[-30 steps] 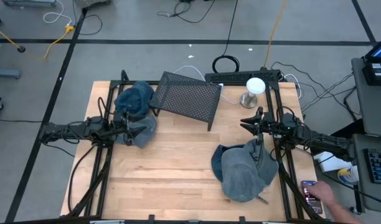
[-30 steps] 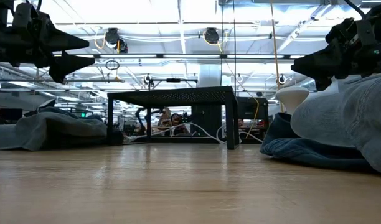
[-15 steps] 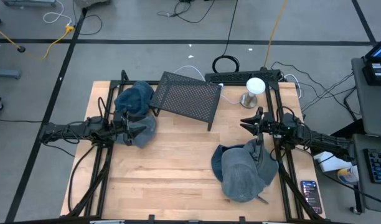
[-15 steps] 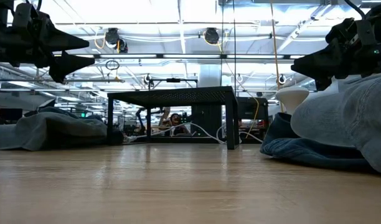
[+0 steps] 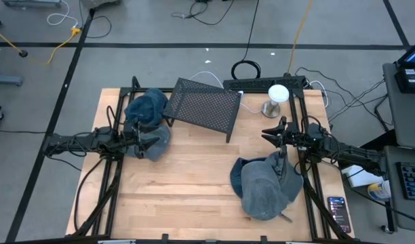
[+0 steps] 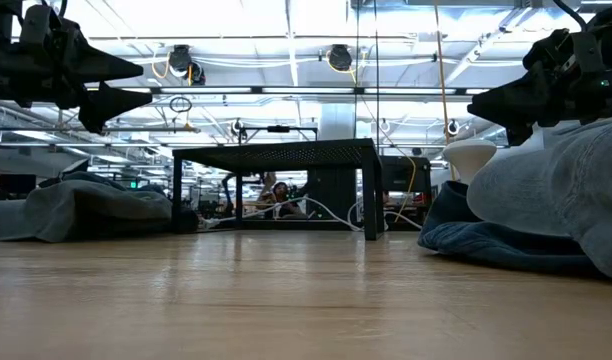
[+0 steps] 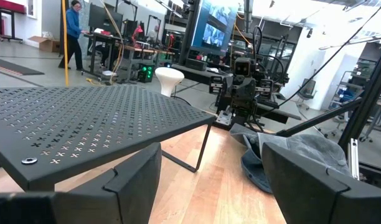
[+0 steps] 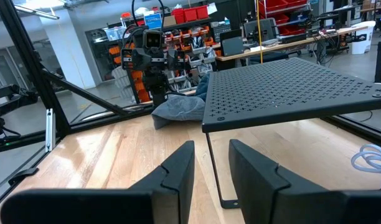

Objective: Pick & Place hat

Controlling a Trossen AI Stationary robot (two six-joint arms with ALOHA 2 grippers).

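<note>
Your nearer hat, a soft grey-blue denim cap (image 5: 265, 186), lies on the wooden table's (image 5: 187, 183) right front part. Its long axis runs from the darker blue folded edge at its left-back end toward the front right corner; you cannot tell from above which end is the brim. A second blue-grey denim hat (image 5: 148, 118) lies crumpled at the left back, just beside the black perforated metal shelf (image 5: 204, 105), which stands on thin legs at the back centre, tilted askew to the table edge.

Your right gripper (image 5: 274, 133) hovers above the table just behind the nearer cap, fingers set narrowly apart and holding nothing. Your left gripper (image 5: 145, 140) hangs over the second hat's front edge, fingers spread wide, empty.

Between the two grippers the shelf's front corner leg stands nearest. A white dome-topped lamp (image 5: 277, 98) sits behind the right gripper. A phone (image 5: 338, 207) lies on the table's right front corner.
</note>
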